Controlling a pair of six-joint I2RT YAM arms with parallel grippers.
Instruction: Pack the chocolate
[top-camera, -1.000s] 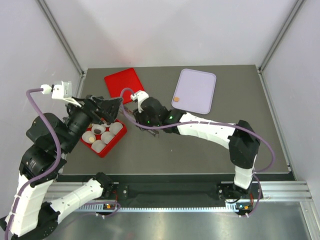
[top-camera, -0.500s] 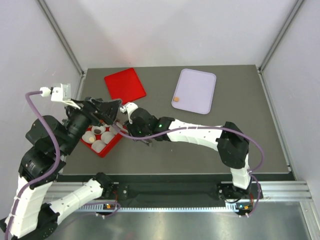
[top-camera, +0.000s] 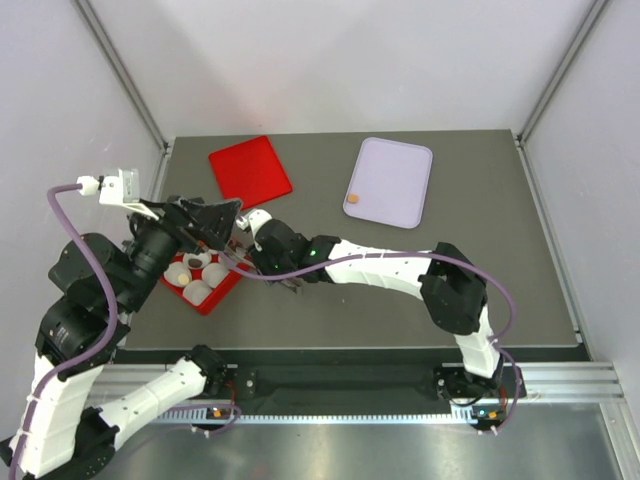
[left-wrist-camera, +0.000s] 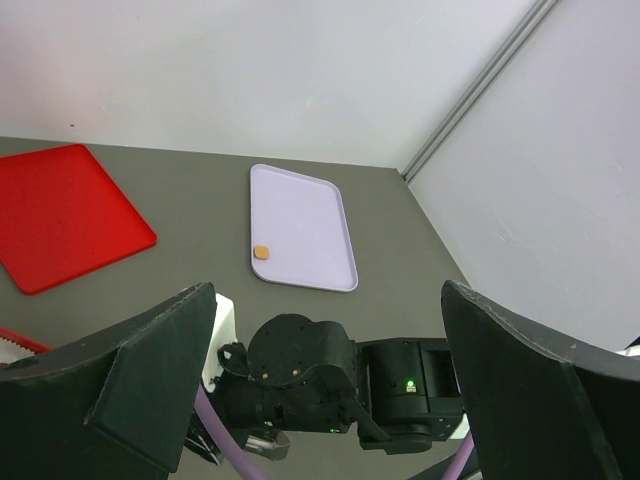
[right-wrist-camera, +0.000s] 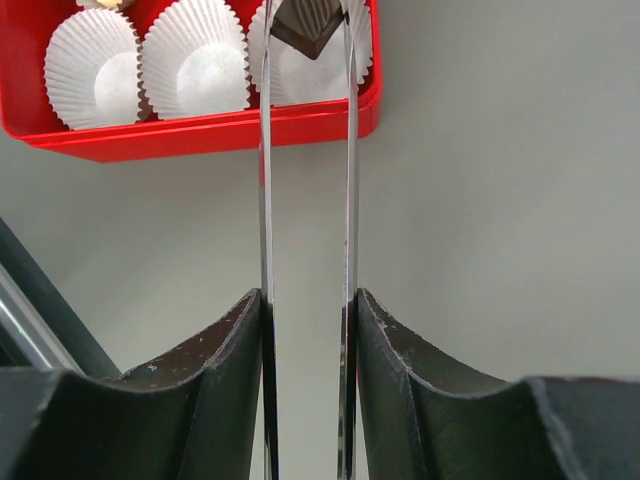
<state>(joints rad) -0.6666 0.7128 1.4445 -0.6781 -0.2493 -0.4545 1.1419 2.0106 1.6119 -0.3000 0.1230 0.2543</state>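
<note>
Dark chocolate (right-wrist-camera: 305, 30) pinched in right claw (right-wrist-camera: 305, 20) — narrow gap.

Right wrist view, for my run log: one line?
right pincer: shut on dark chocolate | above: paper cup, red box | left pincer: open

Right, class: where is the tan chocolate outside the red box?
Top view: the tan chocolate sits on the lilac tray, by its left edge toward the near corner, right of the red lid.

right arm (top-camera: 380, 268): swung left, reaching red box (top-camera: 226, 291) | tongs (right-wrist-camera: 264, 200) with chocolate (right-wrist-camera: 305, 28): now over its corner cup (right-wrist-camera: 305, 76)
</note>
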